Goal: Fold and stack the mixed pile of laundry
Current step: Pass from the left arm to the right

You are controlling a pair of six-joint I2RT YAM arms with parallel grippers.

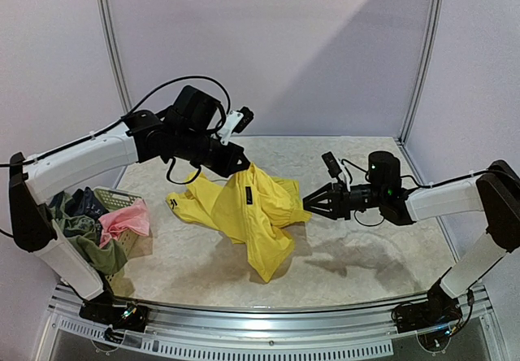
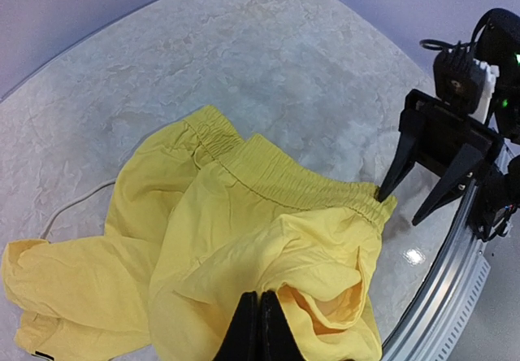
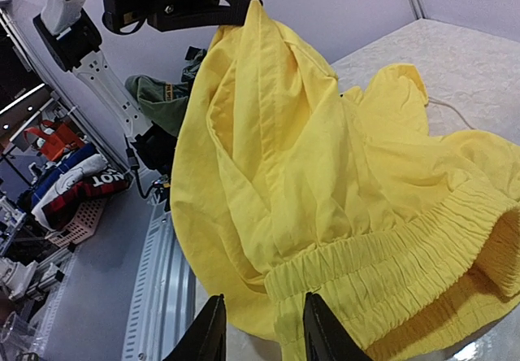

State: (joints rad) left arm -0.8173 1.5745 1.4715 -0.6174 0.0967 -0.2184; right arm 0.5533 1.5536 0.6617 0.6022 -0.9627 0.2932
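Left jaws pinched on yellow shorts (image 1: 253, 215), holding one edge high. Right jaws spread, elastic waistband (image 3: 382, 255) directly ahead (running crosswise to them); right arm (image 1: 443, 198) nearer.

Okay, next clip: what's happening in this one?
The left gripper is pinching the yellow shorts and holding one end up off the table, while the rest trails on it. The right gripper is open at the elastic waistband, not yet closed on it. The other clothes sit heaped and unfolded at the basket on the left.
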